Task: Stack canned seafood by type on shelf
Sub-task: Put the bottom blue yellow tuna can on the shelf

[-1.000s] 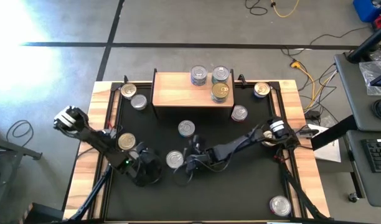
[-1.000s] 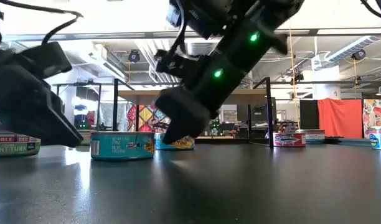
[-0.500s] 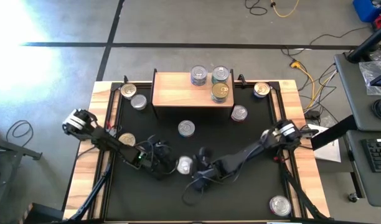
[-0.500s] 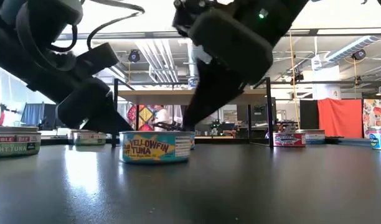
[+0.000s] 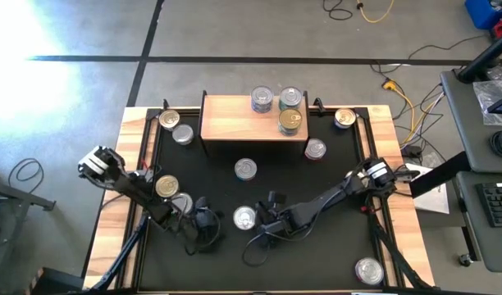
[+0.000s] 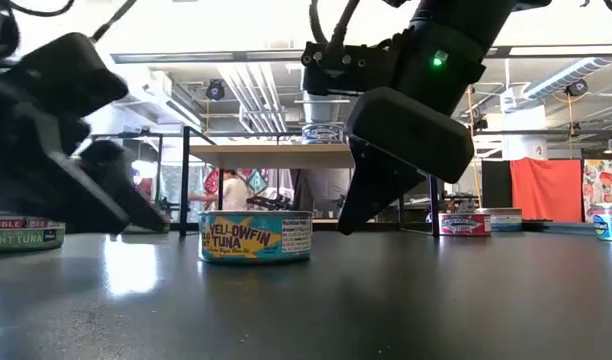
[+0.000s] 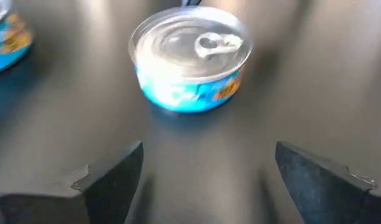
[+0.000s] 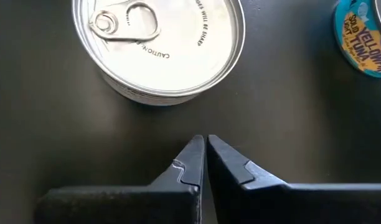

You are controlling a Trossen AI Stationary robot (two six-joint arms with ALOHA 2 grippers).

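Observation:
A blue tin of canned seafood with a silver lid [image 5: 245, 217] [image 6: 256, 238] [image 7: 190, 59] [image 8: 158, 43] stands upright on the black table, between my two grippers. My left gripper [image 5: 207, 224] [image 7: 209, 171] is open on the tin's left, its fingers short of it. On the tin's right, my right gripper [image 5: 263, 221] [image 8: 203, 152] [image 6: 352, 215] is shut, its tips a little short of the tin. The shelf [image 5: 235, 124] stands at the far edge with three tins on its top: one [image 5: 262, 100], a second [image 5: 290, 97] and a third [image 5: 290, 120].
More tins stand about the table: a gold-lidded one [image 5: 166, 187] by the left arm, one in front of the shelf [image 5: 246, 169], one [image 5: 315, 149] to its right, two at the far left [image 5: 175, 127], one at the far right [image 5: 344, 119], one at the near right corner [image 5: 368, 270].
The silver-lidded tin has slid a little toward the table's right and near edge, and it has turned, showing another part of its label. My left gripper followed it rightward, then drew back a little. My right gripper has backed off toward the right edge, still shut.

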